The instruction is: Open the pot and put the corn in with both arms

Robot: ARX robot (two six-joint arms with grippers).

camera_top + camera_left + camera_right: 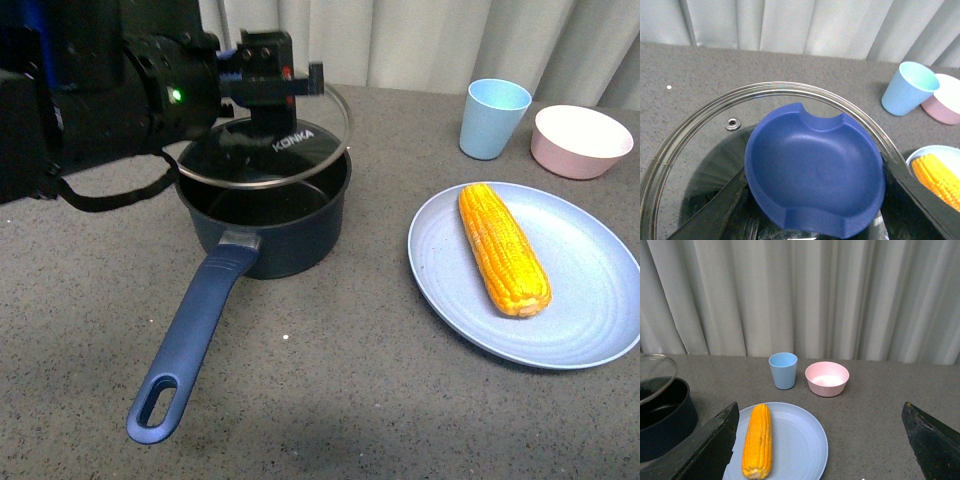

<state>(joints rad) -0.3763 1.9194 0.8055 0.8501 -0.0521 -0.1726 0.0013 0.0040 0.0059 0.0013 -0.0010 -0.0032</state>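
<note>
**End effector state.** The left end effector (265, 90) is clenched on the blue knob (815, 180) of the glass lid (290, 150). The lid hangs tilted above the pot (290, 235) and covers most of the opening. Whether its lower rim touches the pot rim cannot be told. The right end effector (820, 410) is released, its fingers spread wide and holding nothing.

**Governing relation.** The corn (503, 250) lies on the blue plate (590, 330) at the right side of the worktop (350, 400), well apart from the pot at far left-centre. The right arm is the nearer and the only free one. In the right wrist view the cob lies ahead of and below the end effector, offset toward the pot-side finger rather than centred in the gap. Its long axis runs from far edge to near edge, slightly skewed, with the narrower end farther away. The closing line of the fingers crosses that axis, so the pick probably needs only a sideways shift and a descent.

**Surface and room.** The worktop is flat, grey and speckled, and the plate rim is shallow. A blue cup (493, 118) and a pink bowl (580, 140) stand near the far edge, apart from the cob. The pot handle (195, 330) points to the near-left corner, away from the plate.
</note>
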